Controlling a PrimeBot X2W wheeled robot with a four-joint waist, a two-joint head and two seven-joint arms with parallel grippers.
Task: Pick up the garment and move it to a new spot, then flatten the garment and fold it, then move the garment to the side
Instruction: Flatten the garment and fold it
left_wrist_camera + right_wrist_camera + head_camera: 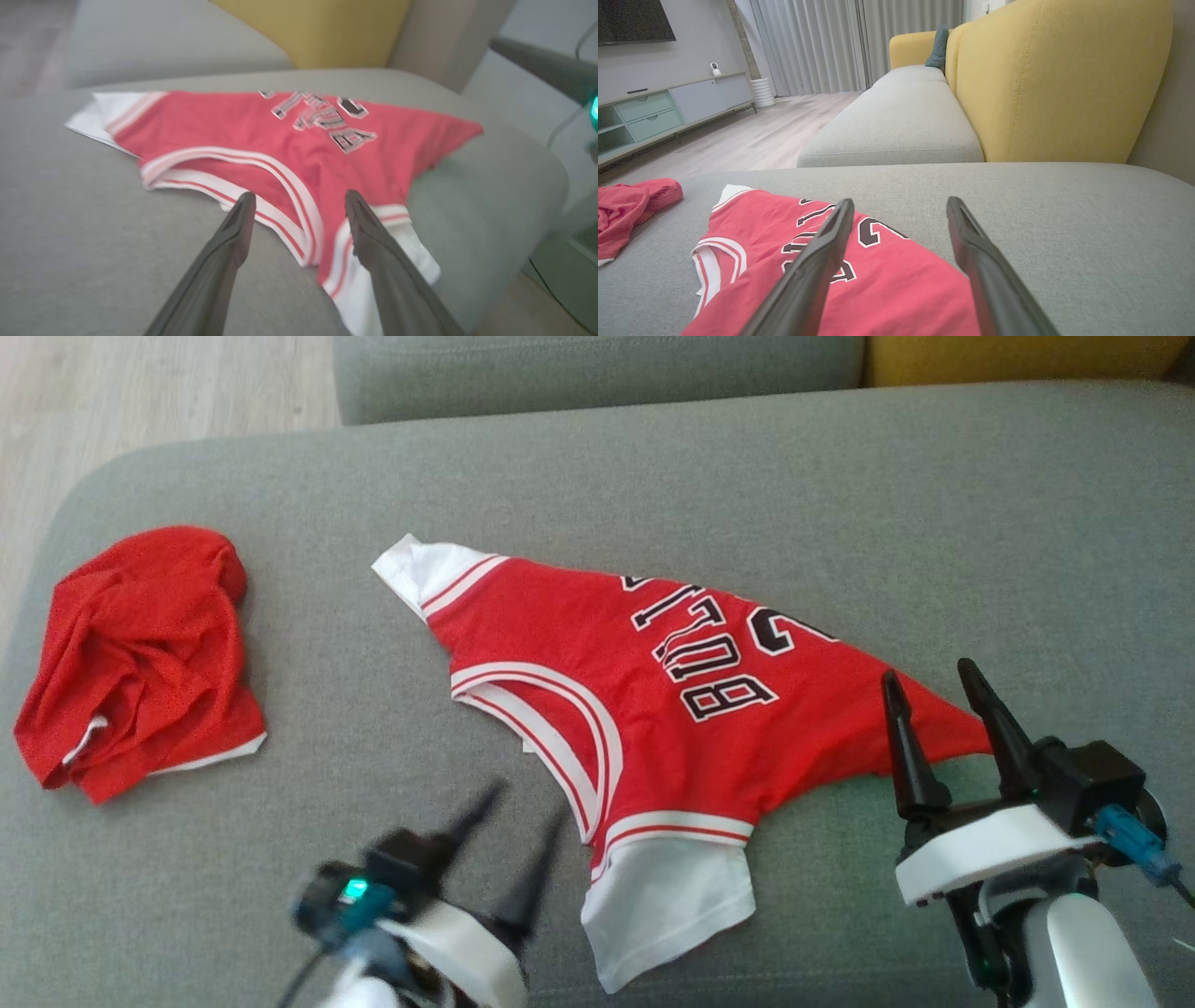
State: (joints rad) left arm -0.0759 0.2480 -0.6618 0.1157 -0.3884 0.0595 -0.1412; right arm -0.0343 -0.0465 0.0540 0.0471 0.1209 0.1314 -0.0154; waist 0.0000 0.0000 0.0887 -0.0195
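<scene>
Both grippers stand open with nothing between their fingers: the left gripper (527, 803) hovers just beside the neckline (532, 709) of the red jersey (653, 709), and the right gripper (929, 672) hangs over its narrow far end (962, 733). In the head view the left one is blurred, but its wrist view shows the fingers spread over the fabric.

Lying on the grey sofa seat (840, 523), the jersey is only partly spread. Its two white shoulder pieces, one far (415, 569) and one near (667, 905), are out flat, while the body tapers to a point, probably because the lower part is tucked or bunched under. The long axis runs across the seat, the neck toward the robot's left and the tapered hem end toward its right.

Flattening looks like the step in hand. Next, each gripper needs to pinch a single layer at the hem end and draw it out square before any fold.

A crumpled red garment (140, 653) lies well apart on the left, and a yellow backrest (1064, 79) rises beyond the seat.
</scene>
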